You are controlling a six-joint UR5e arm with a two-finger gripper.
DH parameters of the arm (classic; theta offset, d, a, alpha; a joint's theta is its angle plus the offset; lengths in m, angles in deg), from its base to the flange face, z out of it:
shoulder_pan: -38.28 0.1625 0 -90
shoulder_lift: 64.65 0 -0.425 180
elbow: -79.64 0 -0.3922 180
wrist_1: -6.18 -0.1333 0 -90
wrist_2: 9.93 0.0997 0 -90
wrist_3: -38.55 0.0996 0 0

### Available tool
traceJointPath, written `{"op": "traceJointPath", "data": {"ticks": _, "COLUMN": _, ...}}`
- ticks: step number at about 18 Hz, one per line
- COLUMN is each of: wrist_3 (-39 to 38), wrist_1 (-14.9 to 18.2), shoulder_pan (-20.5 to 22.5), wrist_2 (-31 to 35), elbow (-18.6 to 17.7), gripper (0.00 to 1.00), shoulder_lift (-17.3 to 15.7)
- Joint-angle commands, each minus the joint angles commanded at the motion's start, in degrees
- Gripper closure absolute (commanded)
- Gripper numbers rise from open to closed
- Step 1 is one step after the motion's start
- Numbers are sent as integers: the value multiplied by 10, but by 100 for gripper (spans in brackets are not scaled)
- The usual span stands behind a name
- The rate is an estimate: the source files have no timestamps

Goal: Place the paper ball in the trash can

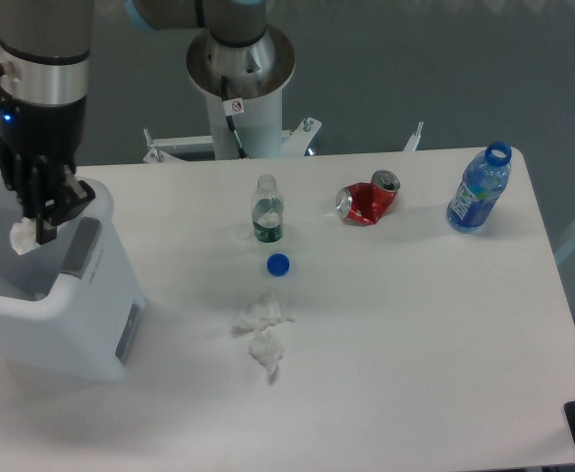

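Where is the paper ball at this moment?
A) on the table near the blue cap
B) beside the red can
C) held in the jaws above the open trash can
C: the paper ball sits in the gripper over the trash can.

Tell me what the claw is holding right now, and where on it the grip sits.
The claw holds the small white crumpled paper ball at its fingertips, above the opening of the large white plastic trash can. The exact grip spot on the wad cannot be told.
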Motion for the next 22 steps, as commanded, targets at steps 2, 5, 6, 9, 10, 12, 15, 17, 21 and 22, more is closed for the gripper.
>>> {"op": "traceJointPath", "data": {"ticks": 2, "wrist_3": 2, "wrist_1": 0, "shoulder_pan": -3, "wrist_2": -3, "elbow": -3, "gripper": 0, "shoulder_lift": 0}}
{"op": "traceJointPath", "data": {"ticks": 5, "wrist_3": -2, "wrist_1": -7, "shoulder_pan": -2, "wrist_2": -3, "elbow": -2, "gripper": 0, "shoulder_lift": -1}}
{"op": "traceJointPath", "data": {"ticks": 6, "wrist_3": 3, "wrist_1": -8, "shoulder_pan": 3, "wrist_2": -2, "elbow": 1, "gripper": 0, "shoulder_lift": 0}}
{"op": "traceJointPath", "data": {"ticks": 9, "wrist_3": 4, "wrist_1": -28, "shoulder_pan": 51, "wrist_2": 0, "elbow": 4, "gripper": 0, "shoulder_lift": 3}}
{"op": "traceJointPath", "data": {"ticks": 10, "wrist_3": 11, "wrist_1": -32, "shoulder_pan": 68, "wrist_2": 2, "elbow": 4, "gripper": 0, "shoulder_lift": 5}}
{"op": "traceJointPath", "data": {"ticks": 12, "wrist_3": 44, "wrist_1": -29, "shoulder_pan": 103, "wrist_2": 7, "elbow": 1, "gripper": 0, "shoulder_lift": 8}}
{"op": "traceJointPath", "data": {"ticks": 15, "wrist_3": 107, "wrist_1": -28, "shoulder_pan": 126, "wrist_2": 72, "elbow": -25, "gripper": 0, "shoulder_lift": 7}}
{"op": "traceJointPath", "data": {"ticks": 17, "wrist_3": 136, "wrist_1": -28, "shoulder_pan": 153, "wrist_2": 91, "elbow": -29, "gripper": 0, "shoulder_lift": 10}}
{"op": "traceJointPath", "data": {"ticks": 21, "wrist_3": 227, "wrist_1": -28, "shoulder_pan": 226, "wrist_2": 92, "elbow": -30, "gripper": 0, "shoulder_lift": 44}}
{"op": "traceJointPath", "data": {"ticks": 22, "wrist_3": 244, "wrist_1": -30, "shoulder_pan": 237, "wrist_2": 93, "elbow": -27, "gripper": 0, "shoulder_lift": 56}}
